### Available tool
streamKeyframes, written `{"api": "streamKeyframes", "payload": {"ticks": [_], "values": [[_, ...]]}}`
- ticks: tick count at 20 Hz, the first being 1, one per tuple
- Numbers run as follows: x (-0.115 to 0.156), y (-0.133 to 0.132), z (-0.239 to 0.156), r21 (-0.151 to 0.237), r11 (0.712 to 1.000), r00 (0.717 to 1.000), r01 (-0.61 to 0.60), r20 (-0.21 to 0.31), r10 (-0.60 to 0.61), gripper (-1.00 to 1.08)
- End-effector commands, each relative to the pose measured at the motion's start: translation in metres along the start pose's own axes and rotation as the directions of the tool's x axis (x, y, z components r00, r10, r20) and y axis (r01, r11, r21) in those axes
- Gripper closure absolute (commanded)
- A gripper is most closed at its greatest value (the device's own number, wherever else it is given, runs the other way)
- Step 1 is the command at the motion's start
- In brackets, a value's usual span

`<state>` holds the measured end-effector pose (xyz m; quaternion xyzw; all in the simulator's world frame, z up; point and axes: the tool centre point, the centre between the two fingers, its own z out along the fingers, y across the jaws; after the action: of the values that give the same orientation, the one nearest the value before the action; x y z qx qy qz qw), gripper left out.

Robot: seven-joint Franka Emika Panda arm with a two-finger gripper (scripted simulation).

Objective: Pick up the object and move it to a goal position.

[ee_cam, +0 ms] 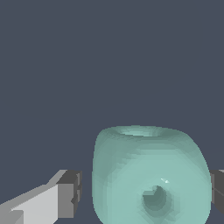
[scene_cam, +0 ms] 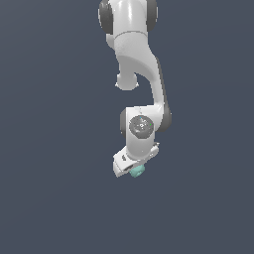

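light: even, dim backdrop | shadows: faint | render: coarse (blocky edges)

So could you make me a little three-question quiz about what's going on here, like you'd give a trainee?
1. True or false: the teal lump sits between the gripper fingers.
2. In the wrist view, do the finger pads press on the lump?
A. both touch it
B. a gap shows on at least one side
3. Fill in: in the exterior view the lump peeks out just ___ the white gripper.

Key: 1 true; 2 B, a dark gap separates the nearer pad from the lump; 3 below.
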<state>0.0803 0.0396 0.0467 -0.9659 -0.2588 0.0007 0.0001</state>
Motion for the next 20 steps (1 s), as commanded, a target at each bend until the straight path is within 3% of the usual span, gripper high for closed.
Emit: {"api": "streamKeyframes", "payload": {"ticks": [1,5,6,20], "values": [[0.0005,0.0002,0.0071,-0.001,1.0,1.0,0.001,-0.001,-0.001,-0.92],[0.0017,0.0007,0.0073,-0.001,1.0,1.0,0.001,-0.001,-0.001,-0.92],[0.0017,0.0007,0.0073,-0.001,1.0,1.0,0.001,-0.001,-0.001,1.08],[0.0,0.0005,0.0042,-0.001,1.0,1.0,0.001,-0.001,-0.001,1.08]]}}
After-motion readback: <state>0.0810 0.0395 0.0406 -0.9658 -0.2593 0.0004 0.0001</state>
